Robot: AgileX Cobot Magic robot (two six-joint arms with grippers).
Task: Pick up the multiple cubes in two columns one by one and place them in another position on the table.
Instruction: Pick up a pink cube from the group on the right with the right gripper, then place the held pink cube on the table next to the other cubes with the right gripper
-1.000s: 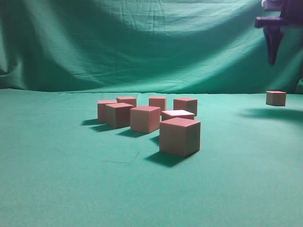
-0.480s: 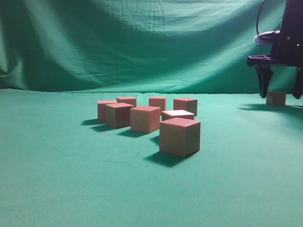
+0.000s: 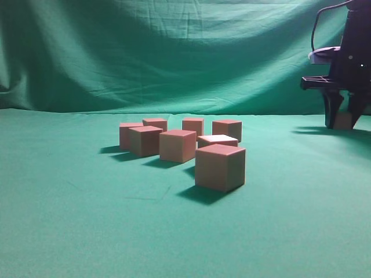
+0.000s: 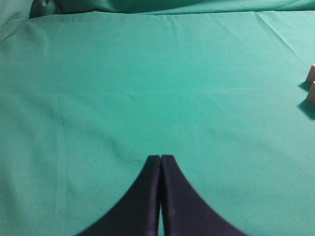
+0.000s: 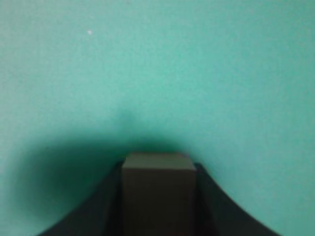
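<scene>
Right tool (image 3: 343,121), black, stands low over the desk (image 3: 87,231) at the far right of the exterior view, its two fingers straddling a lone cube (image 3: 344,120). In the right wrist view that cube (image 5: 158,189) sits between the fingers, which lie against both its sides; whether it rests on the green cloth or is lifted cannot be told. Left tool (image 4: 160,162), seen in its own wrist view, has its tips pressed together with nothing between them, above bare desk; two cube corners (image 4: 311,83) show at the right edge there. Eight further cubes (image 3: 219,167) form a loose cluster near the middle of the desk, well apart from the right tool. One of these (image 3: 217,140) has a pale, glaring top.
</scene>
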